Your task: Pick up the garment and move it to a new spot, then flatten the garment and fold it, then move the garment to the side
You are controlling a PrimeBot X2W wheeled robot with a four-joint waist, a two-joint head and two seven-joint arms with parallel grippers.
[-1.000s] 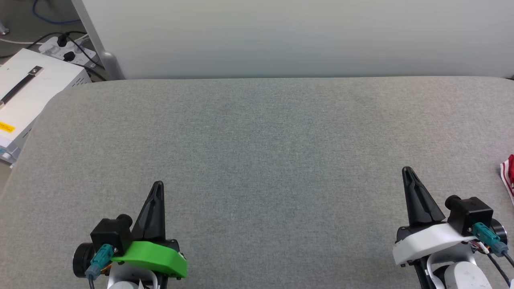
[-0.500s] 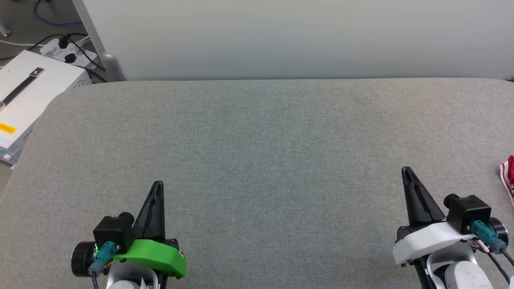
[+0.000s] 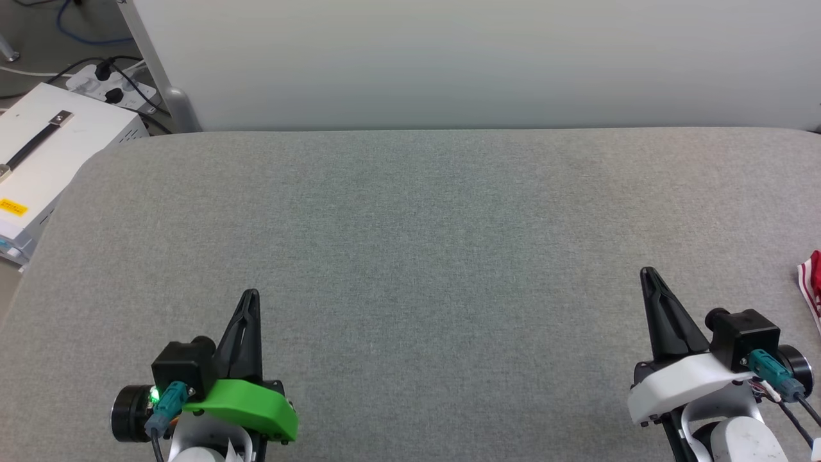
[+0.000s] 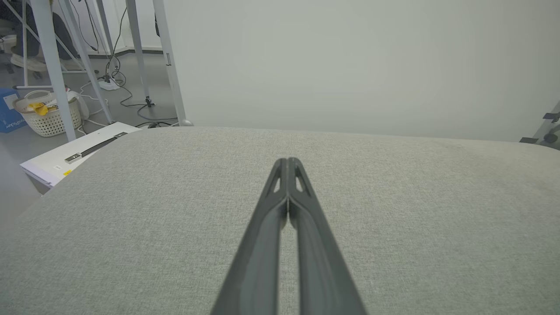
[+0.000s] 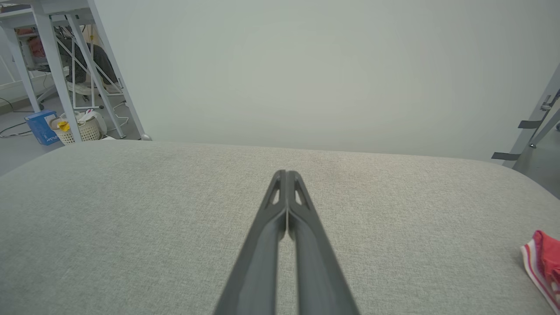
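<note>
The grey fabric-topped counter (image 3: 410,244) took up most of my head view. It offered broad open room between the arms and up to the pale wall panel (image 3: 449,58) along its far edge. Its left corner rounded off above a white box (image 3: 45,154) on the floor, so I had less margin on that side.

The left end effector (image 3: 249,296) and the right end effector (image 3: 648,274) sat low near my edge, well apart. Each had its fingers pressed together and gripped nothing.

The garment (image 3: 812,285) lay at the counter's far right, beyond the right end effector. It was cut off by the frame, with only a red corner with striped trim showing. I could not tell whether it was folded.

I judged that this fitted either a shirt waiting to be fetched or one already folded and set aside. The sound course was to see more of it before committing an arm. Any rightward swing would need care near the counter's edge.
</note>
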